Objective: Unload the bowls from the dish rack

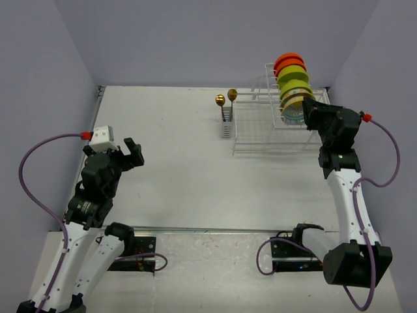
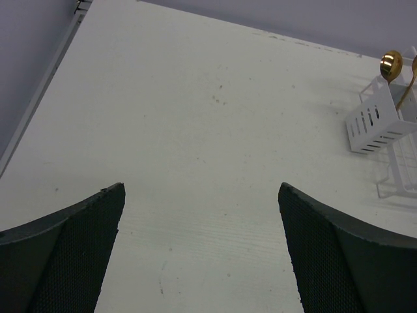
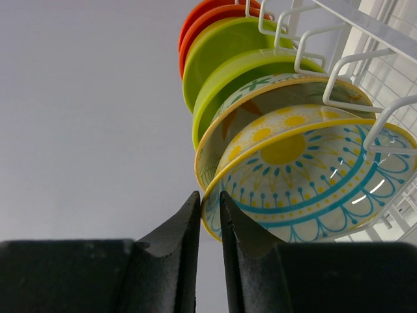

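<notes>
The white wire dish rack (image 1: 260, 134) stands at the far right of the table. In its upper tier several bowls stand on edge in a row: orange (image 1: 288, 62) at the back, lime-green (image 1: 292, 79), then patterned ones (image 1: 294, 104) at the front. In the right wrist view the front cream bowl with a yellow and blue floral pattern (image 3: 306, 176) is right of centre. My right gripper (image 3: 210, 202) is shut on its left rim, one finger on each side. My left gripper (image 2: 201, 189) is open and empty above bare table at the left (image 1: 133, 153).
A small white cutlery caddy (image 1: 226, 124) on the rack's left side holds two gold spoons (image 1: 220, 100); it also shows in the left wrist view (image 2: 374, 120). Rack wires (image 3: 365, 39) curve over the bowls. Grey walls close in the table at the left, back and right.
</notes>
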Tool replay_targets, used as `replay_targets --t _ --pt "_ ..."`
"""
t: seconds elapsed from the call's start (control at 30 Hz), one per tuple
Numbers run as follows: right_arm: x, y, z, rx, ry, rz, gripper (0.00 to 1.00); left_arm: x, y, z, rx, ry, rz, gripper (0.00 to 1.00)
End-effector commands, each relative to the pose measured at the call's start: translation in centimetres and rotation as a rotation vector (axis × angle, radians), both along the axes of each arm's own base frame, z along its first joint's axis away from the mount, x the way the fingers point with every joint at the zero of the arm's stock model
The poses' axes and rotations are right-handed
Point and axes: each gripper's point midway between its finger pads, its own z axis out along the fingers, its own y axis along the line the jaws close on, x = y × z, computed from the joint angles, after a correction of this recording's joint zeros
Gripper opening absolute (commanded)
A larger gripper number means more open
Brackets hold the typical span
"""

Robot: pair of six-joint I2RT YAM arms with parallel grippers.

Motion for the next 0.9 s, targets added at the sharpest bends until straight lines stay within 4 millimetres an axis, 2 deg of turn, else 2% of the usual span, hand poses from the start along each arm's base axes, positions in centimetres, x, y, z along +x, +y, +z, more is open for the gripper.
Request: replay_targets --t 0.0,0.43,0.63,0.67,0.87 --pt "0.0 -0.7 0.3 0.023 -0.003 -0.04 0.18 0.2 0.5 0.8 -0.001 -0.032 0.025 1.0" --pt "-0.3 -0.8 0.1 0.055 -0.004 -0.049 0.0 0.0 0.8 1.1 -0.003 -0.045 0.036 1.0" --pt "-0.6 -0.6 1.1 0.056 -0.055 -0.04 0.0 -0.1 0.8 1.2 -0.006 -0.052 0.039 1.0" --pt "-0.6 -0.5 0.7 0.058 -0.056 -0.037 0.0 -0.1 0.8 1.2 -0.006 -0.052 0.039 1.0" --pt "-1.1 -0.5 2.6 0.045 -0.169 -0.033 0.0 -0.2 0.8 1.3 -0.007 -0.055 0.039 1.0"
